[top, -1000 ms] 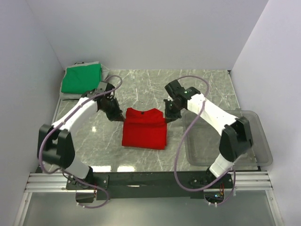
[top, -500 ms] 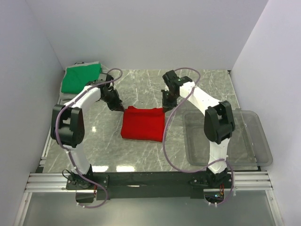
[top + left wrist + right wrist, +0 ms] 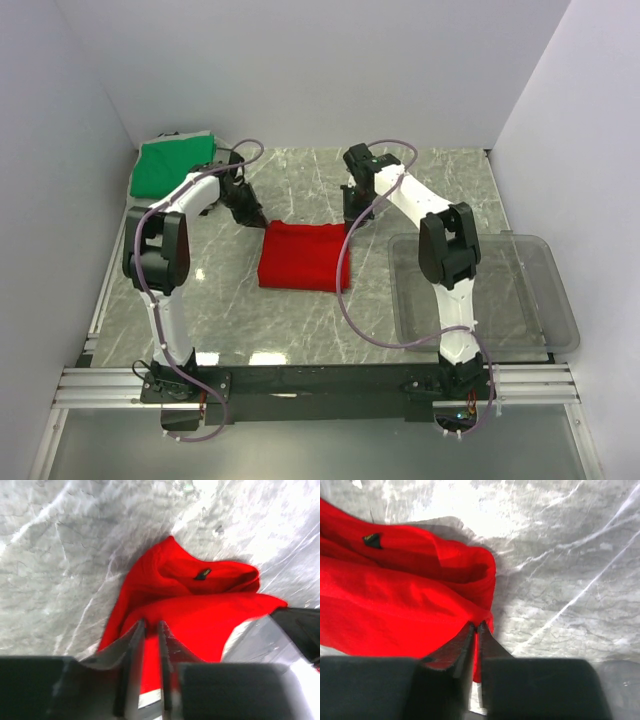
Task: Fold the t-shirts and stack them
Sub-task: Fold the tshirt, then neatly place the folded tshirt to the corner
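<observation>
Mid-fold: left gripper [image 3: 150, 625] and right gripper [image 3: 476, 626] jaws pinch the red t-shirt [image 3: 303, 258] at its 12 o'clock corners, so next is probably laying them down and letting go.

No readable text (tag [image 3: 203, 574] seemingly blurred)

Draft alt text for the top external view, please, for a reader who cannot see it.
The left gripper and right gripper each pinch a far corner of a folded bright red cloth t-shirt on a grey marble table. A folded bright green cloth t-shirt lies far left; a clear plastic bin sits right.
</observation>
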You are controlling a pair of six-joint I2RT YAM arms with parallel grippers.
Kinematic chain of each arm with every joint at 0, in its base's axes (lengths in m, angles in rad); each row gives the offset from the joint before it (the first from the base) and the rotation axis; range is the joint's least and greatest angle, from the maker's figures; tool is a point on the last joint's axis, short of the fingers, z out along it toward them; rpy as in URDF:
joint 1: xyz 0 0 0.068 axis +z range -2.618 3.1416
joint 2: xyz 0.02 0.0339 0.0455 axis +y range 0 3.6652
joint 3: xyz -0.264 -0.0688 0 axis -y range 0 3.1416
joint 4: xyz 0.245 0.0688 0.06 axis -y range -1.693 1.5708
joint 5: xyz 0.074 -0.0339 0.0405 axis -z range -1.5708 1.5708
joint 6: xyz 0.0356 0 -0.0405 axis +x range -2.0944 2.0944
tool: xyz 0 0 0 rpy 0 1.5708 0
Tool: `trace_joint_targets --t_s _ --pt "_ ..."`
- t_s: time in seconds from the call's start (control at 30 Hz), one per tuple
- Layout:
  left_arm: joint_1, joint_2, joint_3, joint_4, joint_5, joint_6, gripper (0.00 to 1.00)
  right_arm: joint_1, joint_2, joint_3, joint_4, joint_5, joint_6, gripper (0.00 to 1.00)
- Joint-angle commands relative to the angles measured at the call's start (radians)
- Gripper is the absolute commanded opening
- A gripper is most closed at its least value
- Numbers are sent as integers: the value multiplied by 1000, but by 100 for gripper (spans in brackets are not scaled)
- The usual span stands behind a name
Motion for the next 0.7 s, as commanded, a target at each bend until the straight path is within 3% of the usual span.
trace_joint_targets --t_s 0.0,0.03,0.1,0.13,0.17,0.37,0.67 --pt "13 17 48 19 -2 9 27 -14 39 86 -46 5 -23 20" --pt "15 22 54 14 -3 9 35 -14 44 98 -53 8 -23 38" --pt "16 25 68 11 -15 15 50 -14 50 132 -73 19 -26 48" --pt "16 20 74 8 -25 18 53 -14 46 141 -77 19 -26 59" --pt "18 14 77 6 -40 21 58 -14 38 143 -74 21 -24 62" --pt "24 -59 33 28 -84 50 69 -10 -80 60 -25 4 2 65" --pt "27 -204 -177 147 -28 84 70 125 -252 -142 52 -94 79 63"
